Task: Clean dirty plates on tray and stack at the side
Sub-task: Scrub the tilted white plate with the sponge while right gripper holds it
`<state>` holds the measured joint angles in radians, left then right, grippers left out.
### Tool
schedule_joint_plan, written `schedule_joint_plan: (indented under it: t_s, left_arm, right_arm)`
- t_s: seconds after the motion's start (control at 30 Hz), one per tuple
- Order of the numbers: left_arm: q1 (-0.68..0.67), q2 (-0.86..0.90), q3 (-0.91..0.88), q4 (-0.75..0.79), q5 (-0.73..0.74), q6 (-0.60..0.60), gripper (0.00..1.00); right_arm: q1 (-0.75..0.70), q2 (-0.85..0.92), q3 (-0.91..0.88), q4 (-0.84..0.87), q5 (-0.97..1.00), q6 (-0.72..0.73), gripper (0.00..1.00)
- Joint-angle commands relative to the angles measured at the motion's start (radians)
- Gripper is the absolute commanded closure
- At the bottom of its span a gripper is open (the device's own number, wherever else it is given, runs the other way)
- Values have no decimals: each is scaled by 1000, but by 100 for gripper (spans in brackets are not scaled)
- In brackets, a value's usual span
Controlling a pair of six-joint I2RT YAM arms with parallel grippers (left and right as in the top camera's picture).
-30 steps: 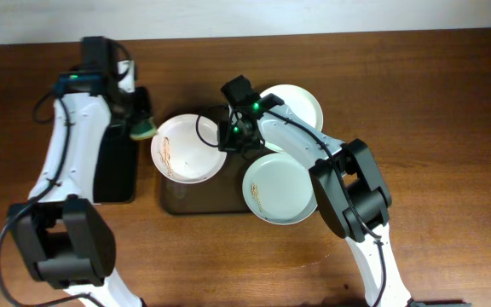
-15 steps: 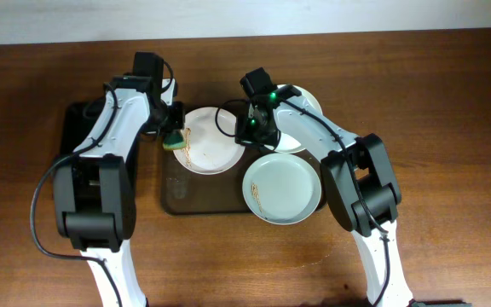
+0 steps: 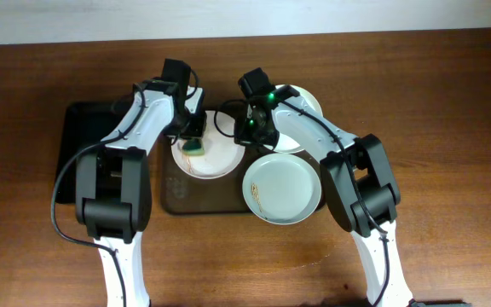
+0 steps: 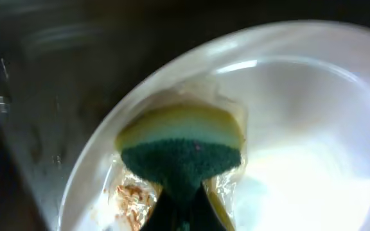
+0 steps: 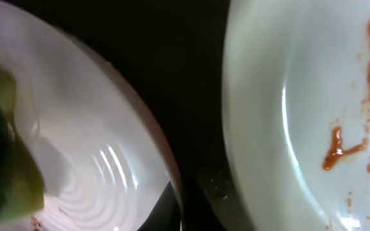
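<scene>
A brown wooden tabletop (image 3: 450, 102) runs to a pale wall (image 3: 245, 15) at the far edge, with a black tray (image 3: 75, 141) lying at the left. The brown tray (image 3: 196, 203) sits in the middle. On its far left part is the left plate (image 3: 220, 164), and the bluish plate (image 3: 284, 188) overhangs its near rim on the right side. The far plate (image 3: 307, 104) lies beyond that, partly hidden by the right arm. The left pincer (image 3: 193, 136) is closed on a green and yellow sponge (image 3: 197, 147), which is pressed onto the left plate's floor beside a brown smear (image 4: 127, 196). The right pincer (image 3: 247, 132) appears clamped narrowly on the left plate's right rim. In the right wrist view, thin brown streaks (image 5: 339, 151) mark the bluish plate, just beside the left plate's edge.
</scene>
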<state>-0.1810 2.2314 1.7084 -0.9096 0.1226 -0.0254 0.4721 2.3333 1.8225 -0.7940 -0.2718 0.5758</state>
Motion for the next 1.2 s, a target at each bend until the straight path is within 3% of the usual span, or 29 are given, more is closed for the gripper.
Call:
schedule_joint_plan:
  t_s: [0.0, 0.13, 0.23, 0.37, 0.5, 0.7, 0.87, 0.9, 1.03, 1.17]
  left_arm:
    - [16, 57, -11, -149, -41, -24, 99]
    - [14, 57, -11, -198, -39, 90, 99]
    - [11, 60, -13, -111, -38, 93, 99]
    - [11, 63, -44, 103, -48, -50, 99]
    - [-8, 76, -119, 238, -209, -260, 99]
    - [-44, 82, -112, 115, -335, -364, 99]
    - [-51, 82, -52, -170, -326, -363, 99]
    - [-52, 84, -55, -196, -319, -345, 99]
    - [-52, 95, -56, -193, -160, -88, 99]
    - [-52, 105, -56, -70, 9, -9, 99]
  right_arm:
    - [1, 26, -6, -6, 74, 13, 96]
    - [1, 26, -6, -3, 74, 13, 96]
    - [1, 26, -6, -3, 74, 13, 96]
    - [1, 26, -6, 1, 74, 13, 96]
    - [1, 26, -6, 5, 74, 13, 96]
    - [1, 26, -6, 5, 74, 13, 96]
    - [1, 26, -6, 5, 74, 13, 96]
    - [1, 26, -6, 5, 74, 13, 96]
    - [1, 26, -6, 5, 74, 13, 96]
    - [1, 26, -6, 9, 74, 13, 96]
